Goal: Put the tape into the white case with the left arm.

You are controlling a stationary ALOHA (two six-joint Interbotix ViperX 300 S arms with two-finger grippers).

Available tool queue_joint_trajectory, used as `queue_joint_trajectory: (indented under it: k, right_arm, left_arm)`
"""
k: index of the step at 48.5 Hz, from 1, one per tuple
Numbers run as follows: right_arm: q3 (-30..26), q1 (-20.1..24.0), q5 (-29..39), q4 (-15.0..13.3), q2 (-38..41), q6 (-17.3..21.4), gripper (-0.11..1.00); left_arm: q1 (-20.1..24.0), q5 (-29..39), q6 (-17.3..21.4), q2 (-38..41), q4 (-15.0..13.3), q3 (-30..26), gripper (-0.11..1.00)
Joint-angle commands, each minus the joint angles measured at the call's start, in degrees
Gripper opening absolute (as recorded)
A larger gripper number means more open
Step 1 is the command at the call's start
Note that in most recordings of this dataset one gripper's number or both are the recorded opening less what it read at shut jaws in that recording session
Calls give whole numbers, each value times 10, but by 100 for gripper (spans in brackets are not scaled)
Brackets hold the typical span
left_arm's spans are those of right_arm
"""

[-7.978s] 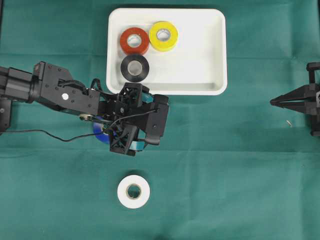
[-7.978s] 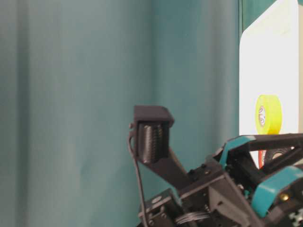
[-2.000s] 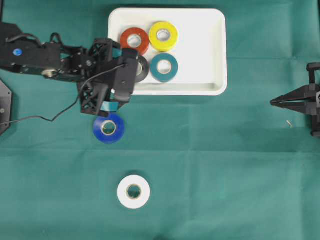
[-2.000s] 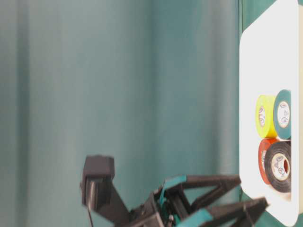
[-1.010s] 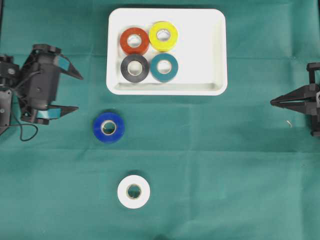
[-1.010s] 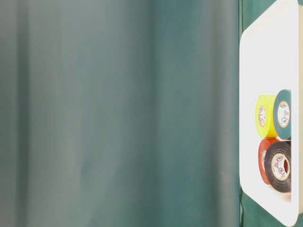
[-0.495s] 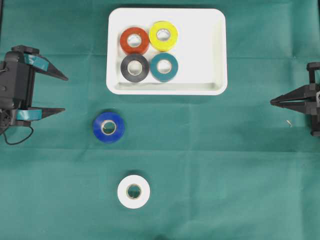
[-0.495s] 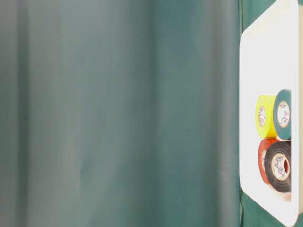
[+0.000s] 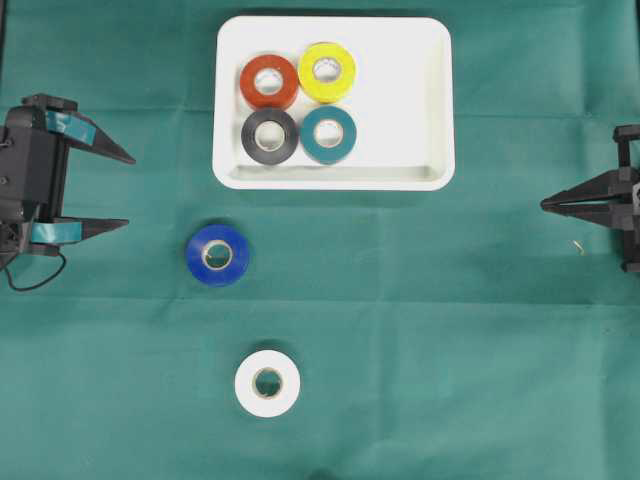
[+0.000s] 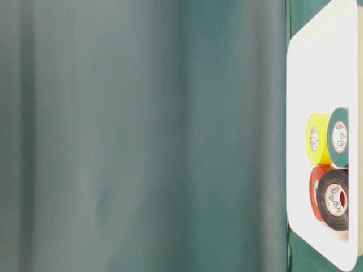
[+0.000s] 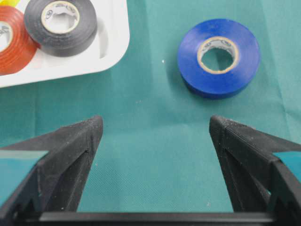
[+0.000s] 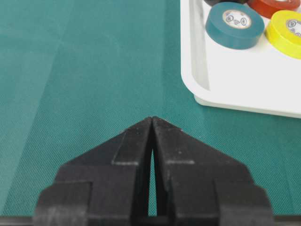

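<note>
Jaws on my left gripper (image 9: 122, 190) stand spread wide with nothing between them, hanging over bare green cloth at the left edge of the bench (image 9: 450, 330); jaws on my right gripper (image 9: 545, 205) are pressed together to a point, holding nothing, at the far right edge.

From my left wrist view, the blue tape (image 11: 218, 56) lies flat on the cloth ahead of my open left gripper (image 11: 155, 125), toward my right-hand fingertip, well apart from both tips. In the overhead view this blue tape (image 9: 217, 254) sits below the lower left corner of the white case (image 9: 400, 100), near it but outside it. A white tape (image 9: 267, 382) lies flat further down the cloth, apart from the blue one and also outside the case.

Inside the white case, four rolls cluster in its left half: a red tape (image 9: 268, 82) and a yellow tape (image 9: 327, 71) side by side at the top, a black tape (image 9: 270, 136) and a teal tape (image 9: 329, 134) just beneath them. Neighbouring rolls look close or touching. The right half of the case shows plain white floor.

A thin black cable (image 9: 30, 278) loops beneath my left gripper.
</note>
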Motion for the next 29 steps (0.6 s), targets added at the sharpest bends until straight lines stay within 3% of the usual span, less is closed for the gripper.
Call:
queue_joint_trajectory:
  k: [1, 16, 29]
  right_arm:
    - [-7, -1, -6, 0, 4, 0, -9]
    - [-7, -1, -6, 0, 4, 0, -9]
    - [-7, -1, -6, 0, 4, 0, -9]
  left_arm:
    - [-3, -4, -1, 2, -1, -5, 97]
    - [-11, -22, -1, 11, -1, -9, 97]
    - [-45, -53, -1, 80, -2, -33, 97]
